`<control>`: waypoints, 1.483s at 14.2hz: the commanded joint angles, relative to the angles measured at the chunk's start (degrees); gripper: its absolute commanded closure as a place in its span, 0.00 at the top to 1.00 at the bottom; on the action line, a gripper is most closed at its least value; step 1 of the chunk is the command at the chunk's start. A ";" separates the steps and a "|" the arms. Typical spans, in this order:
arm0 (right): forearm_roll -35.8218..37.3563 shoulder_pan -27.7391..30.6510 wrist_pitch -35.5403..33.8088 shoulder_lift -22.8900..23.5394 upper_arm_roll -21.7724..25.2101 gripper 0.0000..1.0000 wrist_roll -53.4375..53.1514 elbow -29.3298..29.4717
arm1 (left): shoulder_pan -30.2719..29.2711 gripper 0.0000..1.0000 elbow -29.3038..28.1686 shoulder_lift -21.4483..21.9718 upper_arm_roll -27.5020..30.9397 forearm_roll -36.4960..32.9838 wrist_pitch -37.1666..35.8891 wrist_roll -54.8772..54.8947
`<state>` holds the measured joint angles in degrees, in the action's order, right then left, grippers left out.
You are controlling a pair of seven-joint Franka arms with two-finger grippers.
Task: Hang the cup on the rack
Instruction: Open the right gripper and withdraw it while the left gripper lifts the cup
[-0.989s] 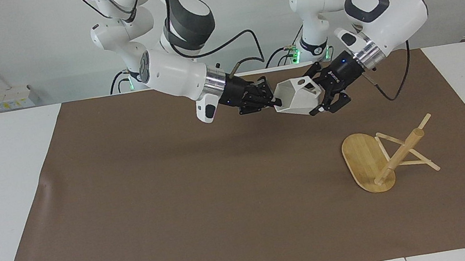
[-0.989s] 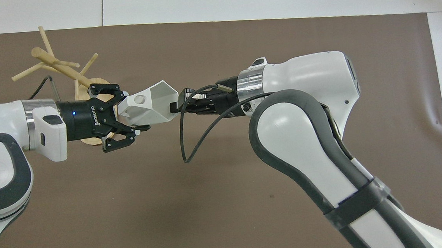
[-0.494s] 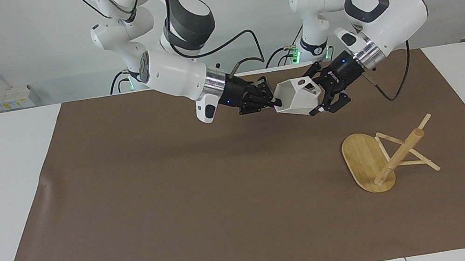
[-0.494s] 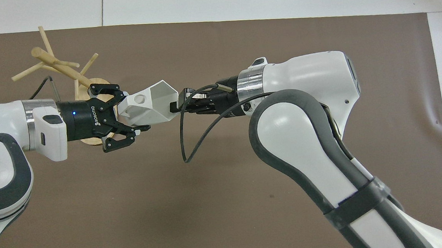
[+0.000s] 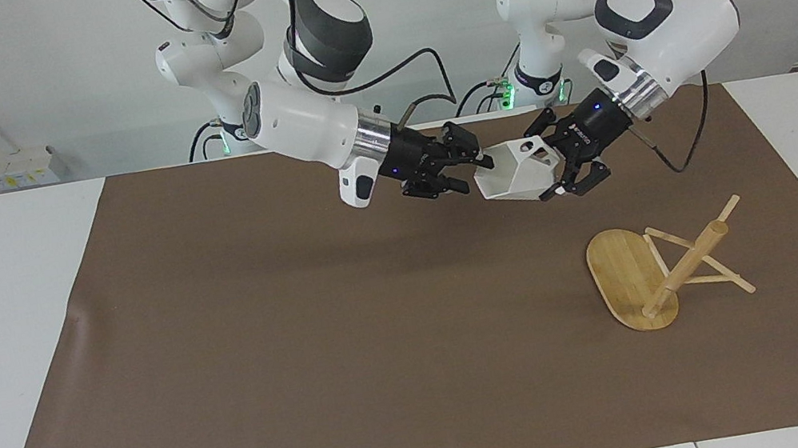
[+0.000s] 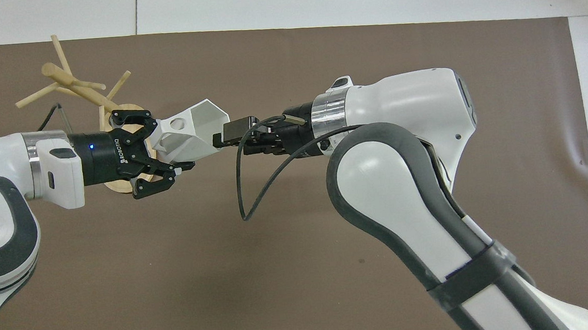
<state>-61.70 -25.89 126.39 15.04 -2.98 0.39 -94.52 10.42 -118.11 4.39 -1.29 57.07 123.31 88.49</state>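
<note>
From the camera facing the robots, the cup, a white matte mug of flat angular facets with a hexagonal rim and a tapering body, hangs in the air over the brown mat, tipped on its side with its mouth turned toward the right arm. The left gripper is clenched on its blocky handle end, black fingers pinching the white plastic. The right gripper sits just beside the cup's rim with its fingers parted, released from the mug. The rack, pale smooth bamboo, stands upright on the mat toward the left arm's end of the table, farther from the robots than the cup; its oval base lies flat, and its thick round post and thin pegs rise above it. From overhead, the cup shows a round hole through its handle block and a hollow faceted interior. The left gripper grips the handle end, its dark links splayed to either side, partly covering the rack. The right gripper has its squared black tips spread at the rim.
</note>
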 commanded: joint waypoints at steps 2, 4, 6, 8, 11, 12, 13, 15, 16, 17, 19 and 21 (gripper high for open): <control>1.75 0.48 0.08 0.43 -0.36 1.00 -2.14 1.01 | -0.75 0.00 -1.68 0.18 0.24 0.94 6.40 -3.75; 1.84 0.57 0.34 0.17 -0.18 1.00 -2.14 1.01 | -0.75 0.00 -2.30 0.09 0.32 0.94 8.95 -6.13; 3.76 0.75 0.35 -0.10 0.17 1.00 -1.62 1.01 | -0.75 0.00 -3.09 0.09 0.32 0.94 12.20 -8.41; 10.86 1.27 0.35 -1.06 0.34 1.00 -1.44 1.01 | -0.75 0.00 -4.40 0.09 0.32 0.85 15.80 -10.78; 21.23 2.59 0.35 -2.81 0.52 1.00 -1.62 0.66 | -0.75 0.00 -5.64 0.09 0.41 0.50 18.71 -15.26; 25.62 3.55 0.26 -3.34 0.52 1.00 -1.62 0.48 | -0.75 0.00 -5.73 0.09 0.41 0.42 19.50 -16.41; 29.49 4.69 0.08 -4.04 0.43 1.00 -1.62 0.30 | -0.75 0.00 -6.08 0.09 0.41 0.41 19.86 -17.55; 32.68 7.68 -1.05 -5.63 0.43 1.00 -1.62 -0.39 | -0.75 0.00 -6.17 -0.08 0.41 0.33 21.17 -19.05; 32.78 9.95 -1.84 -6.68 0.43 1.00 -1.70 -1.36 | -0.75 0.00 -6.17 -0.26 0.41 0.33 21.88 -19.32; 32.78 12.07 -2.72 -7.30 0.43 1.00 -1.70 -1.80 | -0.75 0.00 -6.17 -0.96 0.50 0.24 22.49 -19.49; 32.87 16.81 -4.82 -8.70 0.35 1.00 -1.44 -1.89 | -0.75 0.00 -6.08 -1.49 0.41 -2.47 24.25 -22.46; 32.87 20.33 -9.22 -10.11 0.43 1.00 -1.44 -1.89 | -0.75 0.00 -5.56 -1.93 0.41 -7.38 24.26 -28.17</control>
<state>-30.12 -8.47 119.73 7.79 -1.74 0.07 -94.42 9.65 -123.54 2.50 -0.67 53.75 145.98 65.34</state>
